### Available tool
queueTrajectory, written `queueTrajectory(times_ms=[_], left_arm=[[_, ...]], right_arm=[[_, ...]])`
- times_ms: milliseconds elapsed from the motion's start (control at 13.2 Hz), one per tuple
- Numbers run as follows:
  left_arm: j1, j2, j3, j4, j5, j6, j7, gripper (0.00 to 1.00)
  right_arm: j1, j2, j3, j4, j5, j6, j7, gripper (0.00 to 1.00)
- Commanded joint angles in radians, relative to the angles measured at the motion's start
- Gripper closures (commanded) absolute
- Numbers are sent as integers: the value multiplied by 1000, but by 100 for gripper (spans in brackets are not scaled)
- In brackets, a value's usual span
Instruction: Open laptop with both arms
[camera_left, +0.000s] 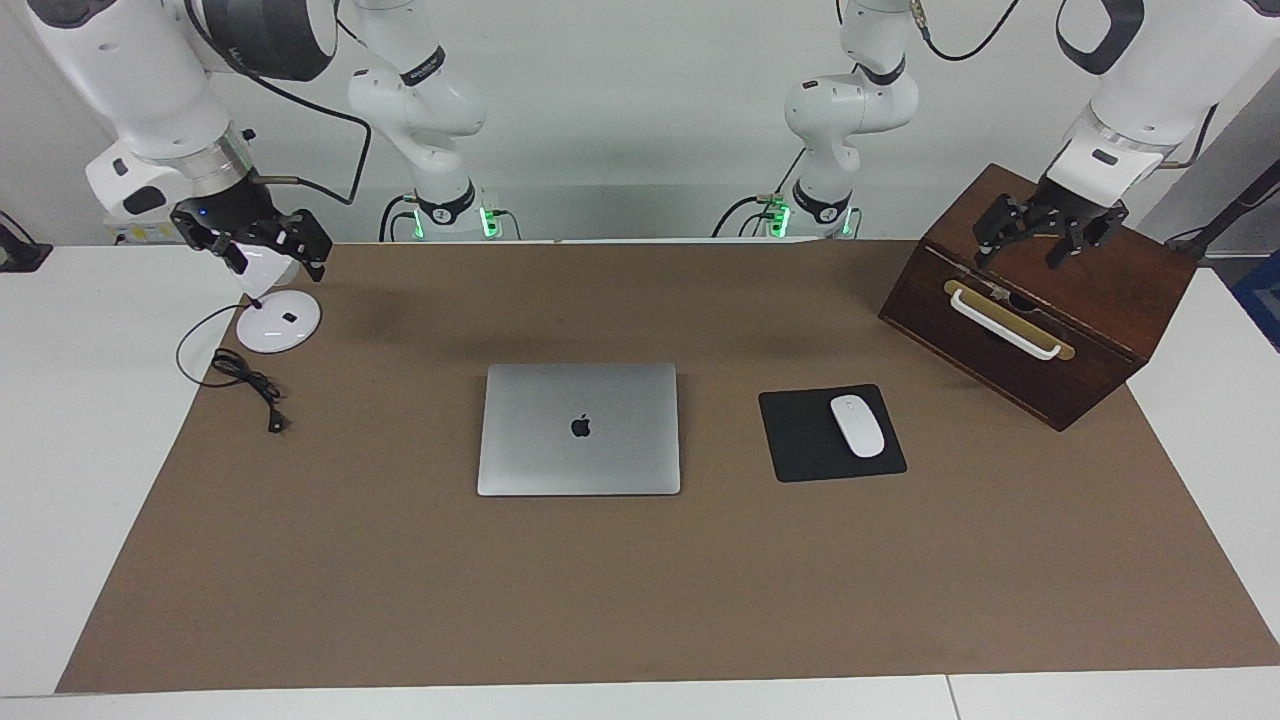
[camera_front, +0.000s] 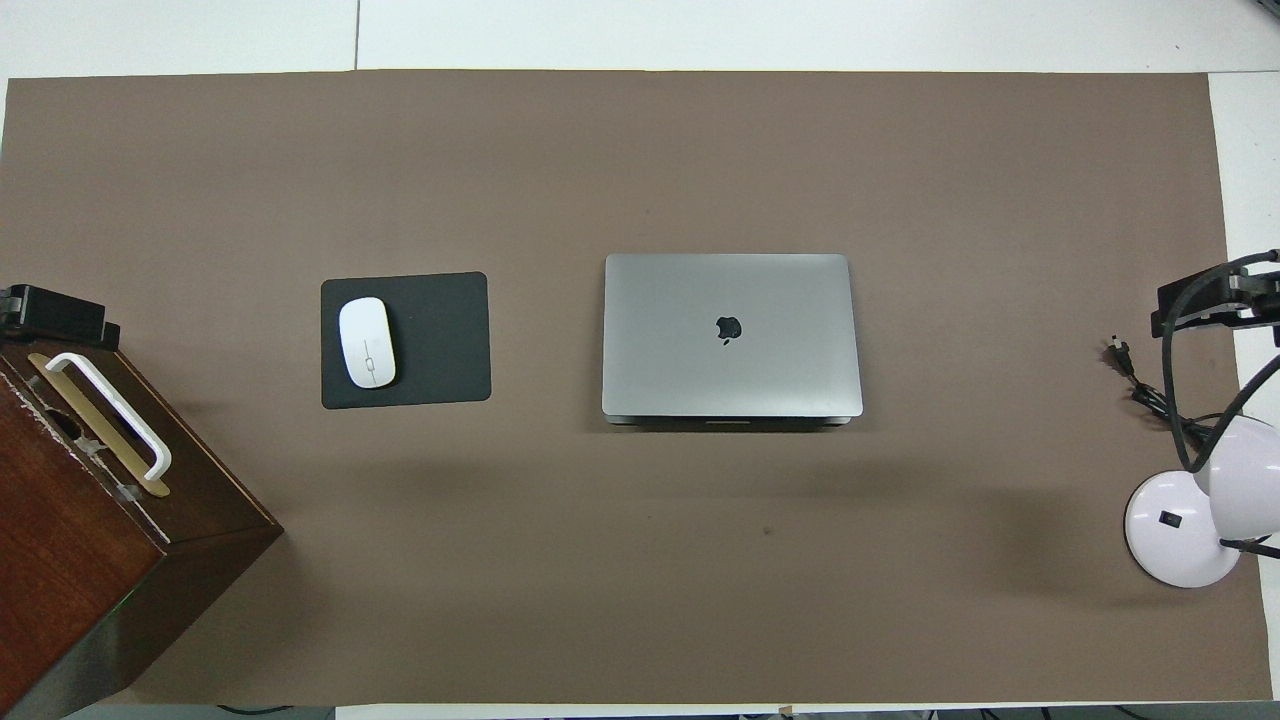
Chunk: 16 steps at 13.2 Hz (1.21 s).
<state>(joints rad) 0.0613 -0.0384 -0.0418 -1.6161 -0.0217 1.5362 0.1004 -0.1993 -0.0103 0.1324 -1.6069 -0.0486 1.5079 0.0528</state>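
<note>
On mat, closed laptop (camera_left: 579, 429) crosswise.

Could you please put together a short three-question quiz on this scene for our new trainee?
1. True or false: the laptop lies shut on the brown mat.
2. What rests on the mouse pad?
A. a cable
B. a white mouse
C. a lamp
3. Over which thing does the left gripper hang, and near which the right gripper?

Key:
1. True: its lid is down, logo up.
2. B: the white mouse.
3. The left gripper, open, hangs over the wooden box; the right gripper hangs near the black cable's plug. Neither touches the laptop.
</note>
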Motion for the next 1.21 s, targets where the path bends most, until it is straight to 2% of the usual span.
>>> queueTrajectory(times_ms=[0,302,529,831,982,1133], left_arm=[[15,5,-10,13,2,4,-8,0],[17,3,-10,10,3,4,-7,0],[20,3,-10,8,6,21,-11,0],[15,2,-12,-4,9,36,-85,0],[12,-3,-13,-10,8,33,-85,0],[9,-6,-13,-18,5,38,-88,0]], right_arm=[[-9,-13,9,-8,-5,-6,16,0],[-8,-13,7,-16,-5,-2,18,0],[21,-17,4,-65,-2,66,21,0],[95,-59,-42,-198,70,201,119,0],[174,-69,-120,-255,120,257,136,0],[301,-69,-221,-298,157,317,192,0]])
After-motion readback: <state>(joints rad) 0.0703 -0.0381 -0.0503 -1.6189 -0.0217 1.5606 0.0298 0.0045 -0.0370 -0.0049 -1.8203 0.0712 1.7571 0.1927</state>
